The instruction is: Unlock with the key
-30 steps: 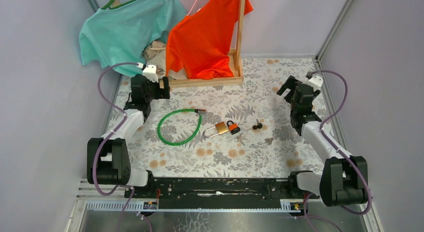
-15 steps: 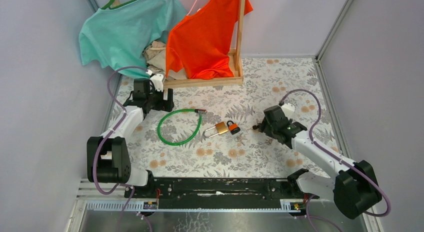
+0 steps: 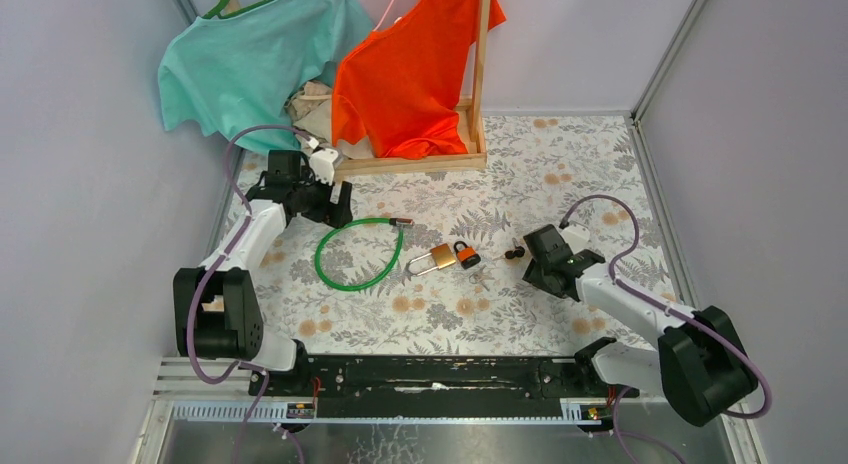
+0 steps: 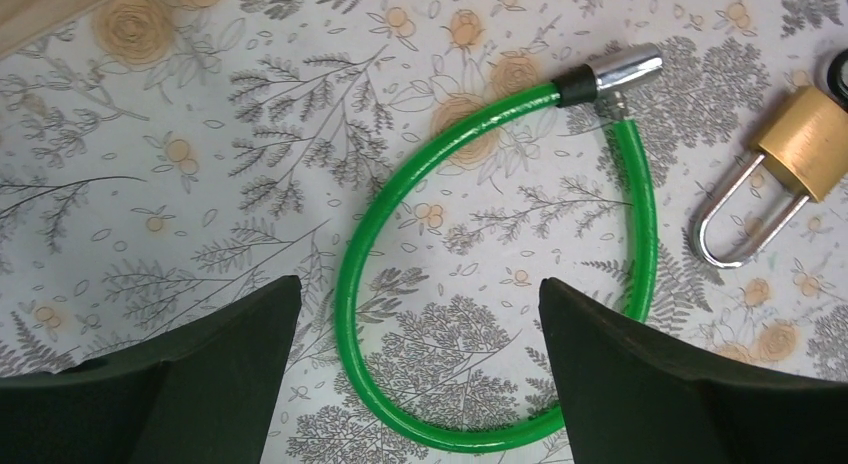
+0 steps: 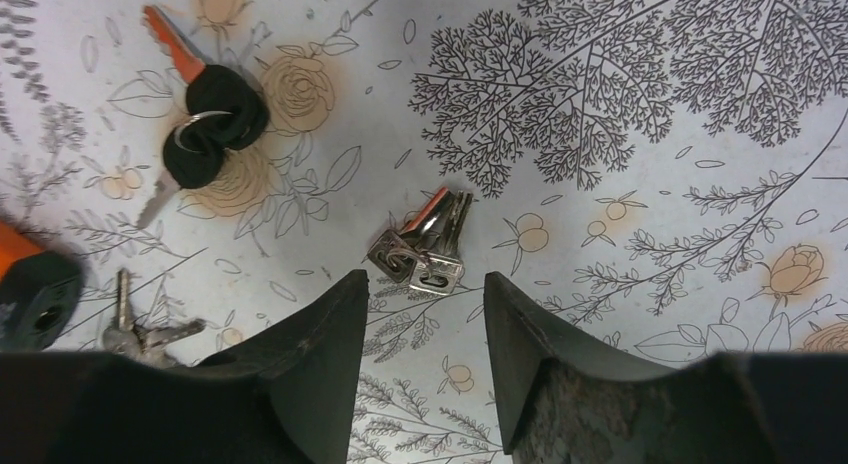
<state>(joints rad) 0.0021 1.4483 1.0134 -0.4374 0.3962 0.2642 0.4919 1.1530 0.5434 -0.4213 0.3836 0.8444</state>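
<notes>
Right gripper is low over the floral table, at about 4 o'clock from the middle of the table. Its jaws stand partly apart with nothing pinched. A pair of small silver keys lies flat on the cloth right at the gap between the fingertips. Whether the tips touch them, I can't tell.

In that wrist view, up at 10 o'clock from the pair, there's a bunch of black-headed keys on a ring, one blade orange. Down at 8 o'clock a third set, loose silver keys, sits just beside the orange padlock.

From the top camera, that orange padlock lies dead centre on the table. The brass padlock touches it on the 9 o'clock side, shackle pointing out toward 8 o'clock. No key is in either lock.

Over on the left, the left gripper hovers with its jaws spread wide and nothing in them. Below it is the green cable lock, curled in a loop at 9 o'clock from the brass padlock, its metal tip at the top of the loop.

Far edge, 11 to 12 o'clock: a teal T-shirt and an orange T-shirt hang by a wooden rack.
</notes>
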